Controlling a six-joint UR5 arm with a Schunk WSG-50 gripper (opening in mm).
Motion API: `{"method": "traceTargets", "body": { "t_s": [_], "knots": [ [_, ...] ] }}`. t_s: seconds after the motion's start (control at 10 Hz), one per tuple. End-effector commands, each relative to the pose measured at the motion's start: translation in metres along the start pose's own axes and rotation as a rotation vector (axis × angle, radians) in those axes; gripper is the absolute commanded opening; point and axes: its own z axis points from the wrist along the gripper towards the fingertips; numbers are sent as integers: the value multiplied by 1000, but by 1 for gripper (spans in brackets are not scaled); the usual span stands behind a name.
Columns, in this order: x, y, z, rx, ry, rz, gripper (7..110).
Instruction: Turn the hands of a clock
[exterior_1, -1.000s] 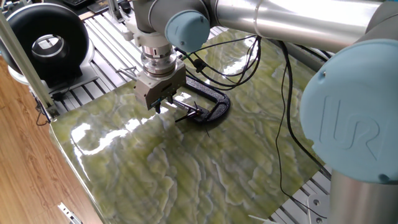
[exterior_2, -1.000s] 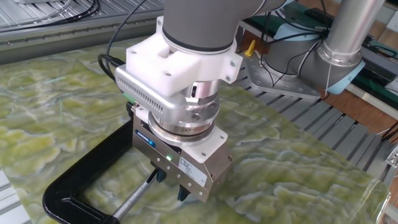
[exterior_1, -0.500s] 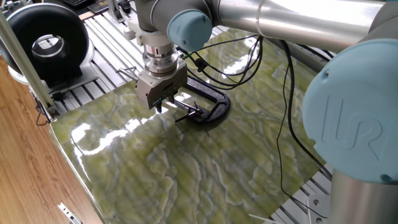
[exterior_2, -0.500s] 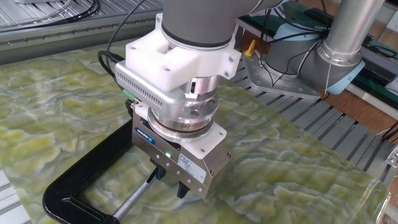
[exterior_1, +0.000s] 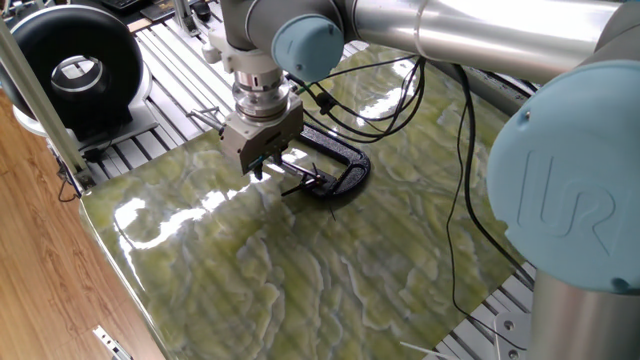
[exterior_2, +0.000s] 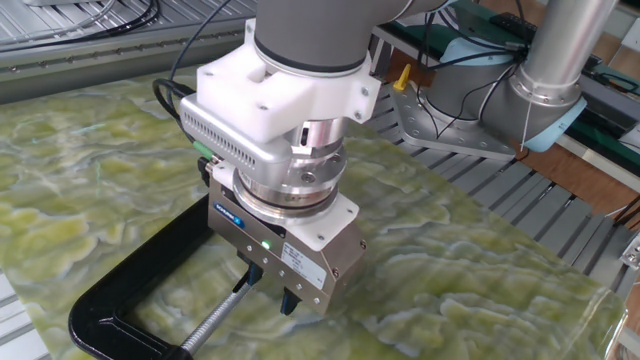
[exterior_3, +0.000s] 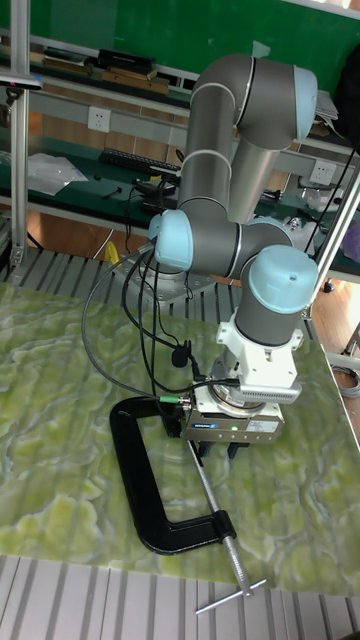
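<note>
The black C-clamp (exterior_1: 345, 170) lies on the green marbled table (exterior_1: 300, 280). The hands (exterior_1: 303, 186) show as thin black pointers at the clamp's jaw, at the tip of its steel screw rod (exterior_2: 214, 322). My gripper (exterior_1: 262, 167) hangs just left of the hands, close over the table and pointing down. In the other fixed view my gripper (exterior_2: 268, 294) stands over the rod's inner end, its two dark fingers (exterior_2: 288, 300) a little apart with nothing between them. The gripper body hides the hands in that view and in the tall fixed view, over the C-clamp (exterior_3: 140, 480).
A round black device (exterior_1: 75, 70) stands at the back left beyond the table edge. Black cables (exterior_1: 455, 180) trail from the arm across the table's right side. Slotted aluminium rails (exterior_1: 150, 120) border the mat. The clamp's T-handle (exterior_3: 232, 592) overhangs the near edge.
The gripper has shifted slightly sideways over the last second. Its fingers look the same, and the clamp has not moved.
</note>
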Motion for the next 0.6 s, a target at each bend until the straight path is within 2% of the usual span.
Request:
{"method": "traceTargets", "body": {
  "t_s": [0.0, 0.5],
  "knots": [
    [-1, -1, -2, -11, -2, 0, 44],
    [-1, -9, -1, -14, -3, -12, 44]
  ]
}}
